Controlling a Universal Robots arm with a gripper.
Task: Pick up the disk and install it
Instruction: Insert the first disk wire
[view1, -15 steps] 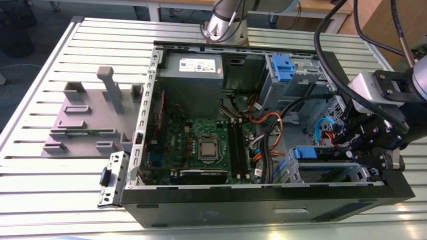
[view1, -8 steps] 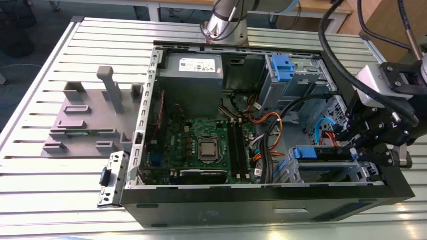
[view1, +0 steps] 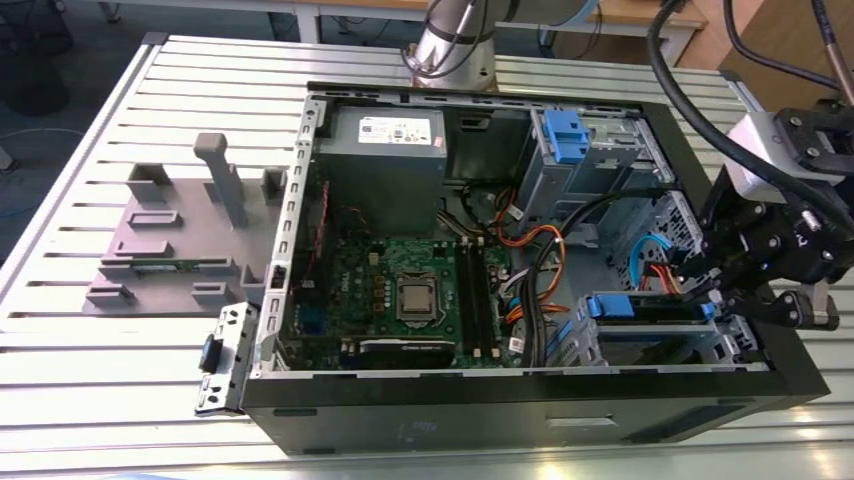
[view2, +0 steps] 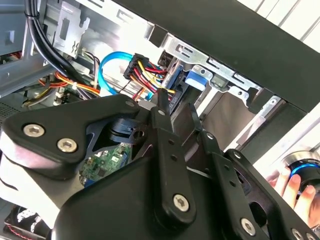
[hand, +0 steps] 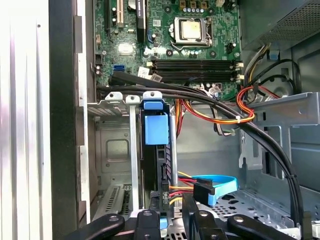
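A slatted tabletop (view1: 107, 330) is seen, and an open computer case (view1: 441, 425) is laid flat on it, reaching toward the corner under the arm. The disk (view1: 650, 308) is stood on edge in a bay at that end, its long side run along the nearest case wall. The hand (view1: 781, 300) is placed just beside the disk, at its wired end. Its fingers are partly apart.

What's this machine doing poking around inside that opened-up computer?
A robot arm is working on an open computer case lying on a slatted table. Its end effector is at the drive bay on the exterior view's right, where the disk in its blue bracket sits in the metal cage. A grey plastic stand rests beside the case. A person's hand is at a knob in the second wrist view.
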